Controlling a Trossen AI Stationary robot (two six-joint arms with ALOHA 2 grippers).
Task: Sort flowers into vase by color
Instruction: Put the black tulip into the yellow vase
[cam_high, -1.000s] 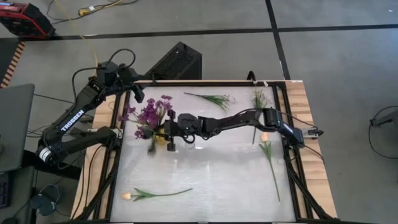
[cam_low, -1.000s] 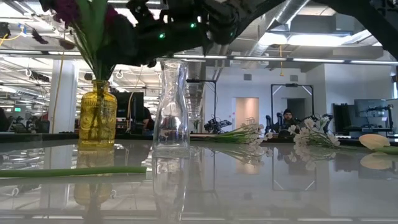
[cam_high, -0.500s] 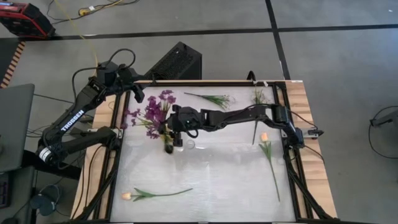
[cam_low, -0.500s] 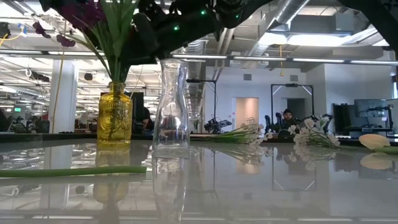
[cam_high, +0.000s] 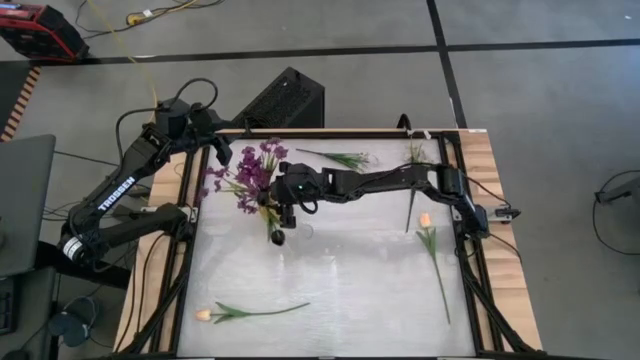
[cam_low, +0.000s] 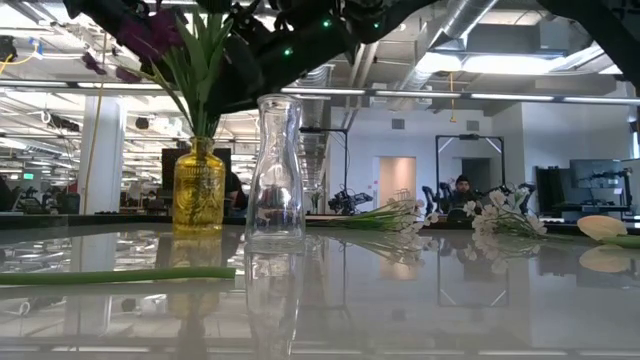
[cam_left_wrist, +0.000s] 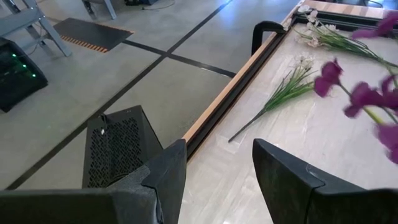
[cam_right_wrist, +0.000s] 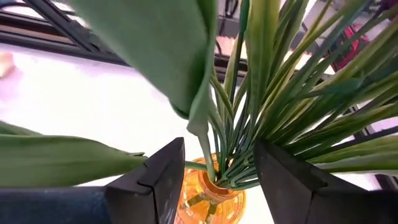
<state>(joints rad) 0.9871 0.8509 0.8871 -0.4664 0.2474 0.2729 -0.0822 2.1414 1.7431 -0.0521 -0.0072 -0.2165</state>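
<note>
Right gripper (cam_right_wrist: 214, 163), jaws now spread, has slid the yellow vase (cam_low: 199, 189) of purple flowers (cam_high: 250, 172) beside the clear vase (cam_low: 275, 172); sorting unfinished.

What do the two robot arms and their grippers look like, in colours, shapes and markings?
Both arms are dark, jointed, with black cables. The left arm bears white TROSSEN lettering. The left gripper and right gripper each have two flat black fingers. Green lights glow on the right arm.

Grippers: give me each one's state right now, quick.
Left gripper: open, holding nothing, parked at the table's far left corner.
Right gripper: open around the purple flowers' stems above the yellow vase, not clamping them.
</note>
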